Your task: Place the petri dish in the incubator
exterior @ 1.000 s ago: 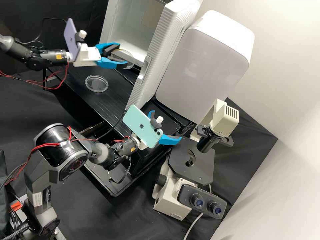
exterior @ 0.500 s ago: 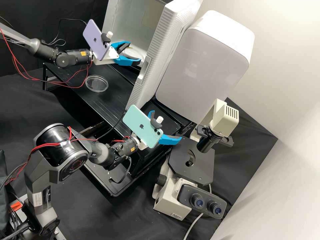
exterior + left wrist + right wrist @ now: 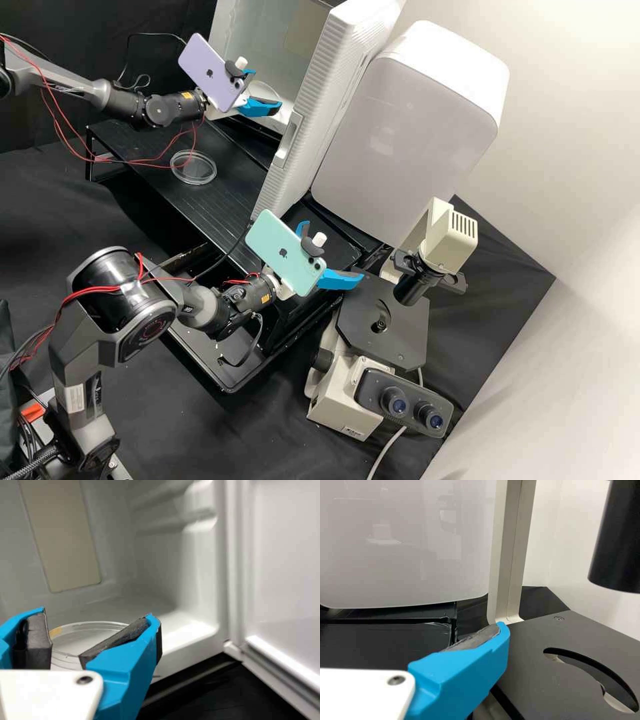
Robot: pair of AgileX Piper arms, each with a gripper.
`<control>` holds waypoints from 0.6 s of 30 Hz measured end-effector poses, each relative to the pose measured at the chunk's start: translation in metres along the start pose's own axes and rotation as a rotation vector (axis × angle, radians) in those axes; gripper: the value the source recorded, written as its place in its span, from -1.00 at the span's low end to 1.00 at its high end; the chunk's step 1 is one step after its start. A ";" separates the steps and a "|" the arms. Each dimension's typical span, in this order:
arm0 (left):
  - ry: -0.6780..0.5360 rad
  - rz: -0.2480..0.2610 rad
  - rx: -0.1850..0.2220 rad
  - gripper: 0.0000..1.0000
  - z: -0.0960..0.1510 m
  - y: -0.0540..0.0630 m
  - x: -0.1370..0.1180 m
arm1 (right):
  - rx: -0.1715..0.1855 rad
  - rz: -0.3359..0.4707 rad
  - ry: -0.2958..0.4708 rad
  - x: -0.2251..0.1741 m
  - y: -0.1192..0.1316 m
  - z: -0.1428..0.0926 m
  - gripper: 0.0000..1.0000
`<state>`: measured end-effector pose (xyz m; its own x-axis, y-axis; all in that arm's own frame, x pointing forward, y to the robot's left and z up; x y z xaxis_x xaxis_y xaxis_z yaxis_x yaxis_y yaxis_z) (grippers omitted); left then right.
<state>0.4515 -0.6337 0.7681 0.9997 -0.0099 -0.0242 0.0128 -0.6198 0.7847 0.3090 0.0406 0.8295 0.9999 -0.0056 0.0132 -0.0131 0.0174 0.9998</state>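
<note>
**High view.** Over the last second my left gripper (image 3: 261, 105) has advanced from above the bench (image 3: 220, 200) into the open front of the incubator (image 3: 333, 80). The transfer stage is therefore nearly complete, and I judge that lowering and release remain. A second clear dish (image 3: 193, 167) lies on the bench, well apart from the incubator and in the same place as before. I see no contents in it. My right gripper (image 3: 341, 278) has not moved. It hangs just beside the microscope (image 3: 380, 373).

**Left wrist view.** My left jaws are clamped on the rim of the petri dish (image 3: 75, 637), one pad on each side. The dish is held level, low over the incubator floor (image 3: 187, 625) and just inside the threshold. I cannot tell whether it touches the floor. The dish is transparent, and any contents are not discernible.

**Right wrist view.** My right gripper sits over the edge of the microscope stage (image 3: 560, 650) and holds nothing. It is open.
</note>
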 end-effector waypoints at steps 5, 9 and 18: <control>0.040 -0.025 -0.004 -1.00 0.002 -0.002 0.014 | 0.000 0.000 0.000 0.000 0.000 0.000 1.00; 0.066 -0.038 -0.003 -1.00 0.004 -0.003 0.024 | 0.000 0.000 0.000 0.000 0.000 0.000 1.00; 0.122 -0.058 0.026 -1.00 0.002 -0.005 0.052 | 0.000 0.000 0.000 0.000 0.000 0.000 1.00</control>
<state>0.5035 -0.6322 0.7616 0.9926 0.1213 0.0080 0.0716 -0.6365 0.7679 0.3090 0.0406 0.8295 0.9999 -0.0056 0.0132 -0.0131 0.0174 0.9998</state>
